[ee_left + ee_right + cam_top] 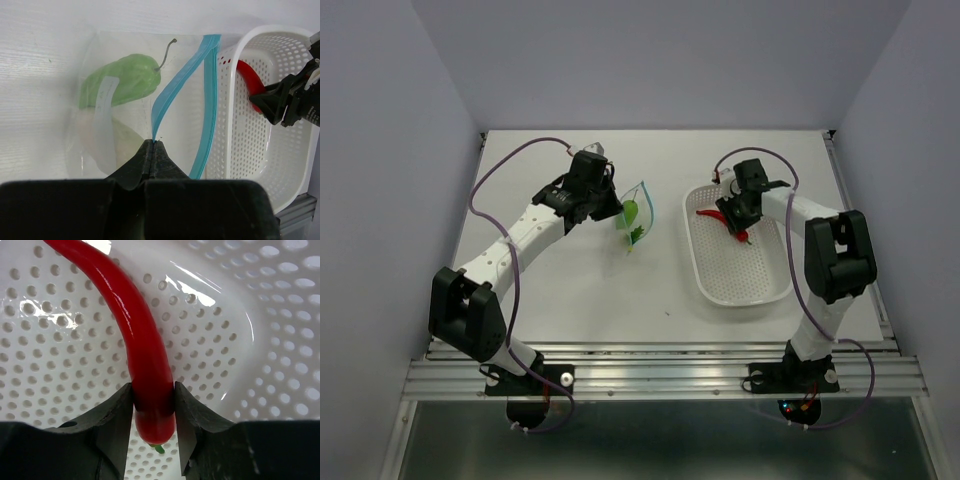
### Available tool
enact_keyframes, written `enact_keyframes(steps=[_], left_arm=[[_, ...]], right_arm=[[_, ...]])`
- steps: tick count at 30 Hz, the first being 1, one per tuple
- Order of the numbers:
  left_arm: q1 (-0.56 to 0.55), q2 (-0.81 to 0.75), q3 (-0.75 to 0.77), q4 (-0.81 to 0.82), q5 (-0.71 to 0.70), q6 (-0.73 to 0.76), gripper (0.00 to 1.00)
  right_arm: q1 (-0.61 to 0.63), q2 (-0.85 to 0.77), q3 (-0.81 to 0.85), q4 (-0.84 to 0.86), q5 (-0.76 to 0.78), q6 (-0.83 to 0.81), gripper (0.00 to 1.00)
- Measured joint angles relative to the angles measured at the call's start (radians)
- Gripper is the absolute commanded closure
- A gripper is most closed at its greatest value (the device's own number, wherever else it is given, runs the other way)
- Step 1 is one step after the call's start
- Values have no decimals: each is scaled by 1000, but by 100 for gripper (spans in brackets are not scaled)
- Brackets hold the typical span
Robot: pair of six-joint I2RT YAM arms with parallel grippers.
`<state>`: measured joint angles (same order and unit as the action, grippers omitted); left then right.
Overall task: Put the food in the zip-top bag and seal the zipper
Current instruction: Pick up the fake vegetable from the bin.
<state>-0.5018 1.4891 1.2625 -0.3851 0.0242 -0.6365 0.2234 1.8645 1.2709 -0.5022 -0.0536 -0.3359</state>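
White surface (570,290) carries the perforated basket (705,270) at rt and the clear zip-top bag (185,125) near centre, w/ a green veg (125,77) inside. Left hand (152,145) is pinched together on the bag's blue zipper (172,95); right hand (153,400) is clamped on the red chili (140,330), inside the basket

Was closed in by plain pale lilac walls (660,60) at back and both sides. Showed a white tabletop (590,300), evenly lit, soft shadows only. Ended at near edge in a ribbed metal rail (660,378).
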Motion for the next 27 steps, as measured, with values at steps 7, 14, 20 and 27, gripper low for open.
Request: enact_keyframes(steps=[7,14,20,27], left_arm=[[0,-2,0,0,-2,-1,100],[0,-11,0,0,-2,-20,100],[0,-17,0,1,-3,-52,100],[0,-35,-8,19,-3,-92,100]], right_arm=[[0,-107,-32,1,6,66,72],[0,-381,-68,-3,-19,174,73],[11,-564,-94,111,-131,347,72],[227,-579,-183,495,-121,636,71]])
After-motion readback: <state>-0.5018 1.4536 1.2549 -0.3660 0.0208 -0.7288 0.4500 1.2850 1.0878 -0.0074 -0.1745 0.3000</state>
